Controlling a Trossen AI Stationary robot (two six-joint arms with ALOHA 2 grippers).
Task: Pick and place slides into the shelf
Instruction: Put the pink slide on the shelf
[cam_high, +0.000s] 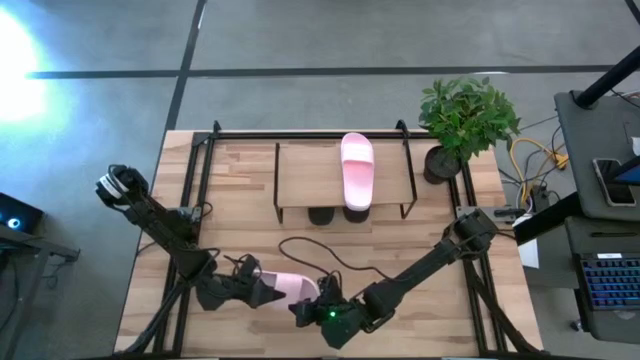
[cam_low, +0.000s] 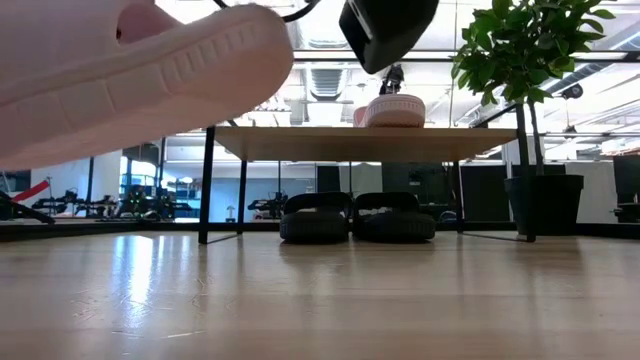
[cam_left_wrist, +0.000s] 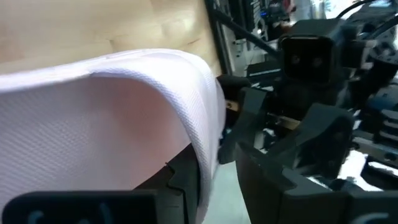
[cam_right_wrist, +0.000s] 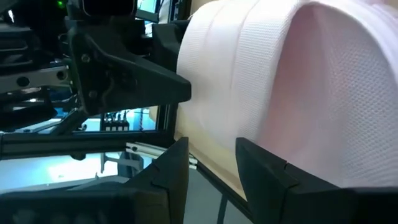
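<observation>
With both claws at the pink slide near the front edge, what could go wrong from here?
1. Only the left claw holds the raised pink slide, with the right claw part open beside it; if the right claw bumps it, it may twist or slip out.
2. The slide hangs lifted off the table by its front edge, so a drop could send it off the table.
3. The shelf top already holds one pink slide; a careless placement may knock it.

Bare left half of the shelf (cam_high: 305, 172) top, pink slide (cam_high: 357, 170) on right half.
</observation>
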